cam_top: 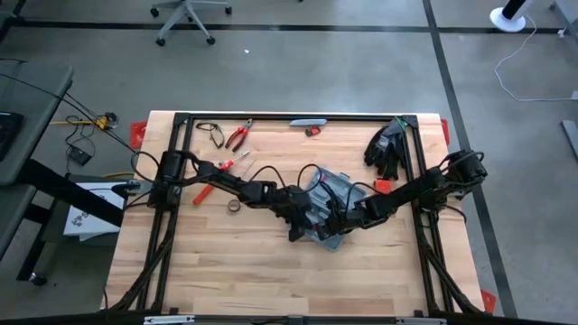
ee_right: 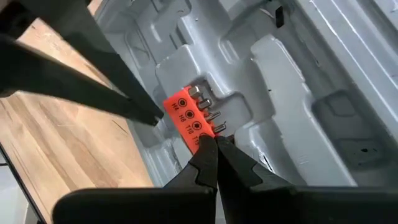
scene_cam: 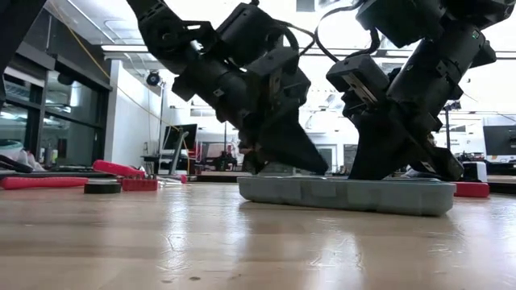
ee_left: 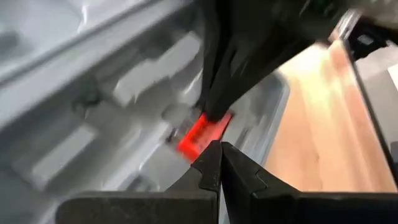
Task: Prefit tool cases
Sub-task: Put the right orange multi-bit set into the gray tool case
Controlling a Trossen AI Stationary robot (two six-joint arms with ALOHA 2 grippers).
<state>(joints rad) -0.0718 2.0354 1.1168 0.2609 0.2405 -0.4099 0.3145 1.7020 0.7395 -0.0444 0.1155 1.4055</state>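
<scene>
From my remote seat the room looks like a plain workshop: grey concrete floor [cam_top: 361, 63] crossed by dark tape lines [cam_top: 449, 81], an office chair base [cam_top: 185, 20] up past the table, and a white fan stand [cam_top: 512, 16] in the corner with its cable trailing. A dark desk [cam_top: 27, 99] sits off to the side. Across the table I see glass partitions [scene_cam: 56, 121], white walls [scene_cam: 133, 121] and bright ceiling strip lights [scene_cam: 133, 48].

Perhaps "T10" on red bit holder [ee_right: 189, 115]
</scene>
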